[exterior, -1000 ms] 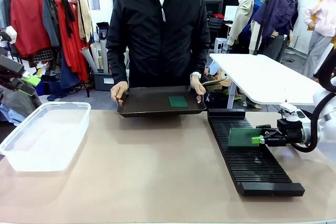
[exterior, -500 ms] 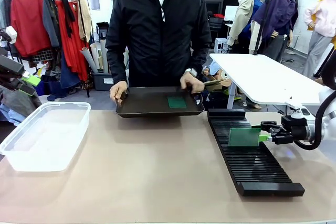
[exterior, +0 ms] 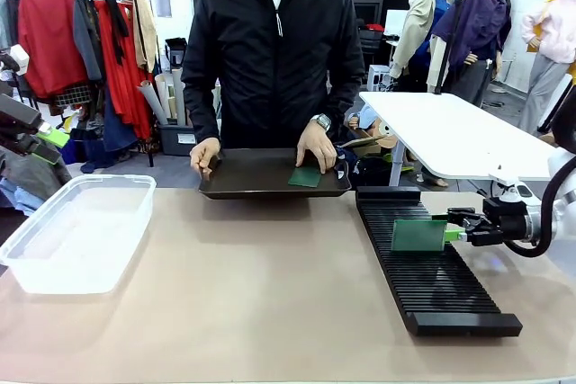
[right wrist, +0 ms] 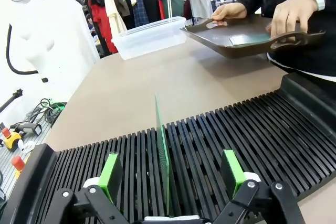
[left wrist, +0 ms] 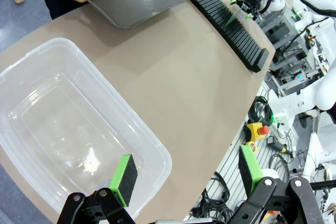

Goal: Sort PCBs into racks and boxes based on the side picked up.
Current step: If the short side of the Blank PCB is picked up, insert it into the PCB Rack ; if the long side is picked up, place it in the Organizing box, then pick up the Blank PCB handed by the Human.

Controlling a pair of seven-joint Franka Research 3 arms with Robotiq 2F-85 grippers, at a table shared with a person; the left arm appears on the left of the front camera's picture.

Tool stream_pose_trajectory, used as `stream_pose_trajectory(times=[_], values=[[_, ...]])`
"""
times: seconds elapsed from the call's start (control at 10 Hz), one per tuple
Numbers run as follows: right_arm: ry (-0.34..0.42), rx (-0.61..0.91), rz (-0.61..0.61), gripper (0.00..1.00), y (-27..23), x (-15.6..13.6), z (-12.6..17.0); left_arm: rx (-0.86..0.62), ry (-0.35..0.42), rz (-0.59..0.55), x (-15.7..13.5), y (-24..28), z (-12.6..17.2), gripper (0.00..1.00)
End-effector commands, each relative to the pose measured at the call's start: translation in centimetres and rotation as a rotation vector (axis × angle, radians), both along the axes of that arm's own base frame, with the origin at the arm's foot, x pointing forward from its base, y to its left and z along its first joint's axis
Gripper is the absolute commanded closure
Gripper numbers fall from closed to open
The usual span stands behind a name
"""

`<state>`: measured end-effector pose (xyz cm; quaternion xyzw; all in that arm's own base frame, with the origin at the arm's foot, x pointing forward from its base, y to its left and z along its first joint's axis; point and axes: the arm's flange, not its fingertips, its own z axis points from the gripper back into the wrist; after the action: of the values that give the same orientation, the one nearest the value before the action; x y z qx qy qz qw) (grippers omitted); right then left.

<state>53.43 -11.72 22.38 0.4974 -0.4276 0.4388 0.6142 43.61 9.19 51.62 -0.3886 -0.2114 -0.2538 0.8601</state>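
One thin green circuit board (exterior: 418,235) stands upright in the long black slotted rack (exterior: 441,299). The right gripper (exterior: 456,235) is beside it, jaws spread clear. The left gripper (left wrist: 186,174) hangs open near the empty clear plastic tub (exterior: 54,281). Another green board (exterior: 304,177) lies unsorted in the person's dark tray (exterior: 247,184).

Bright and evenly lit from overhead, indoors, with shadows kept soft. Faint shade under the clear tub (exterior: 63,263) and beside the black rack (exterior: 441,290) on the table (exterior: 270,312). Small white glint on the tub floor in the left wrist view; pale sheen across the dark tray (right wrist: 220,35) in the right wrist view. Sharp throughout the front view. Strongly bowed toward the edges in both wrist views — wide-angle stretch — and slightly soft up close on the left end effector (left wrist: 186,161) and right end effector (right wrist: 172,174).
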Motion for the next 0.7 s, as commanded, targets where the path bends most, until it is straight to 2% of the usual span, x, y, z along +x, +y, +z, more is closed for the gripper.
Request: stream_pose_trajectory(times=[0.0, 0.6], values=[[-0.017, -0.002, 0.008, 0.0, 0.03, -0.02, 0.15, -0.006, -0.001, -0.002, -0.01, 0.0, 0.05, 0.0], [-0.017, -0.002, 0.008, 0.0, 0.03, -0.02, 0.15, -0.006, -0.001, -0.002, -0.01, 0.0, 0.05, 0.0]])
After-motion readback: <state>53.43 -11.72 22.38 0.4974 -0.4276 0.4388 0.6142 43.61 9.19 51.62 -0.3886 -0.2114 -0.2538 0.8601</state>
